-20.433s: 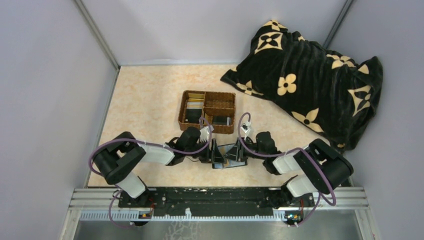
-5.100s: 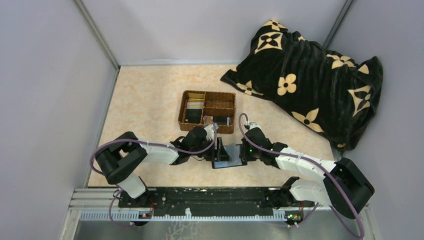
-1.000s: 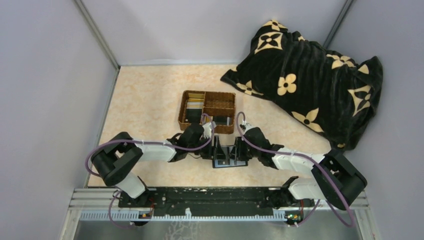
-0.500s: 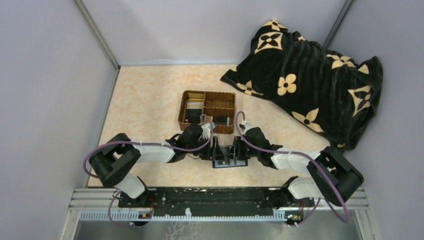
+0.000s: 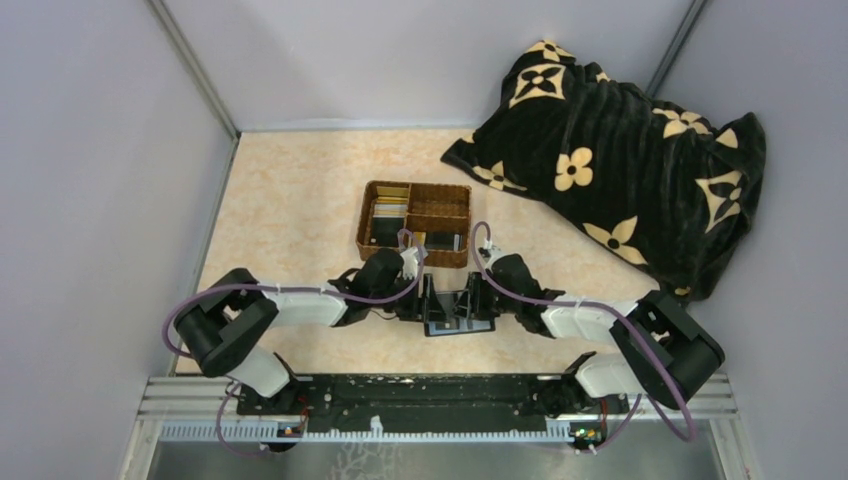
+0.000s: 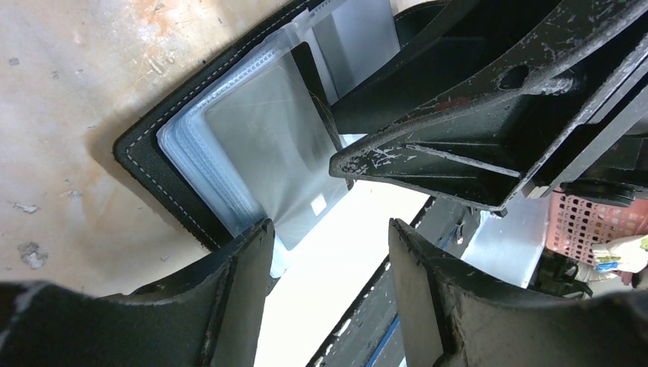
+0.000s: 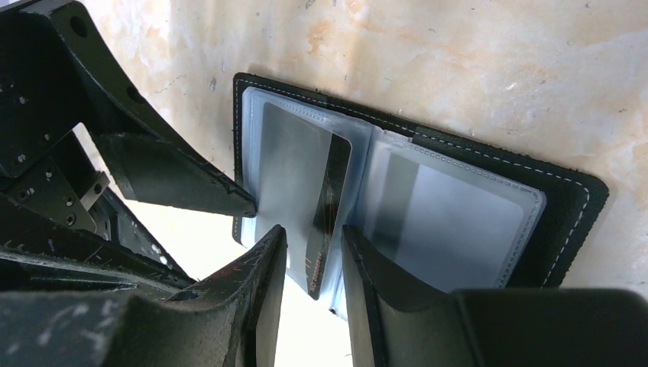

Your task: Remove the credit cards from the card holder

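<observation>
The black card holder [image 7: 569, 200] lies open on the table, its clear sleeves facing up; it also shows as a dark rectangle [image 5: 458, 325] between the two arms. A grey credit card [image 7: 302, 180] with a dark stripe sticks partway out of the left sleeve. Its free end lies between the fingers of my right gripper [image 7: 313, 233], which stands open around it with a gap showing. My left gripper [image 6: 330, 223] is open, and one fingertip [image 6: 256, 233] rests on the holder's edge [image 6: 145, 164]. More cards [image 5: 388, 210] lie in the wicker tray.
The brown wicker divided tray [image 5: 437, 205] stands just behind the grippers. A black blanket with cream flowers [image 5: 620, 150] is heaped at the back right. Grey walls close off the left, the back and the right. The two grippers [image 5: 448, 300] almost touch over the holder.
Both grippers stay at the holder. The right arm's elbow has drifted slightly to the right.
</observation>
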Robot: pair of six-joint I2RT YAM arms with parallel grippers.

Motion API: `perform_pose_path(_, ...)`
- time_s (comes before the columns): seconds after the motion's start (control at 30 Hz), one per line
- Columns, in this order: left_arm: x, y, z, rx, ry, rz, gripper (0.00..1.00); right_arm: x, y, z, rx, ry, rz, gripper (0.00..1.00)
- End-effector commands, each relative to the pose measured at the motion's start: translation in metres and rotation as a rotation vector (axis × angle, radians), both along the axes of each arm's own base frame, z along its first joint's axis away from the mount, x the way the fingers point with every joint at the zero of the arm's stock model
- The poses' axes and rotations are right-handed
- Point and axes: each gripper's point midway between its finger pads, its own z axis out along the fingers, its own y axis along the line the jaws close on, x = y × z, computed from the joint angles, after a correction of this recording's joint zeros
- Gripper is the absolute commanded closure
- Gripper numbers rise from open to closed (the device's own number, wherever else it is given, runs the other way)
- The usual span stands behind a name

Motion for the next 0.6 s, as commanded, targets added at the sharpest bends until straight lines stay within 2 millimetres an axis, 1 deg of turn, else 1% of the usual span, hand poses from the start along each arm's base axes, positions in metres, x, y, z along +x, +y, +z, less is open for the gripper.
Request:
perform_pose_path(0.0, -0.004, 0.006, -0.017, 0.027, 0.03, -0.002, 0.37, -0.002, 0.001, -0.005, 0.016, 0.001, 0.009, 0.66)
perform_pose_path(0.1, -0.005, 0.005, -0.02, 0.028, 0.034, -0.006, 0.37, -0.003, 0.004, -0.003, 0.031, 0.0, 0.022, 0.67)
perform_pose_path(0.23, -0.005, 0.003, -0.023, 0.026, 0.044, -0.008, 0.37, -0.002, 0.005, 0.0, 0.035, -0.005, 0.025, 0.72)
perform_pose_path(0.33, -0.005, 0.003, -0.023, 0.025, 0.044, -0.007, 0.37, -0.002, 0.004, 0.0, 0.031, -0.007, 0.021, 0.79)
perform_pose_path(0.43, -0.005, 0.004, -0.025, 0.032, 0.046, -0.006, 0.37, -0.002, 0.002, 0.002, 0.026, -0.011, 0.013, 0.92)
perform_pose_path(0.5, -0.005, 0.004, -0.025, 0.033, 0.047, -0.006, 0.37, -0.001, 0.001, 0.004, 0.022, -0.018, 0.007, 0.96)
perform_pose_path(0.57, -0.005, 0.004, -0.027, 0.037, 0.049, -0.006, 0.37, 0.0, -0.001, 0.006, 0.014, -0.022, 0.001, 0.98)
